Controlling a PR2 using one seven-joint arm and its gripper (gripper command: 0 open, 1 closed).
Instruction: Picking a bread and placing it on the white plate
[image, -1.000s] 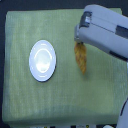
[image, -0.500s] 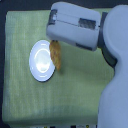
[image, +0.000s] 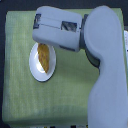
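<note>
**Bread over the plate, arm overhead**

The grey arm (image: 95, 55) fills the exterior view's right side and reaches across the far part of the desk (image: 20, 100) — a surface under a green cloth. Its boxy forward end hangs over the plate's far rim; the pincer itself is hidden beneath that housing, so I cannot tell whether it is spread or pressed together. The plate (image: 35, 67) sits toward the desk's left side. The bread (image: 44, 56) is over it — upper end tucked under the arm.
</note>
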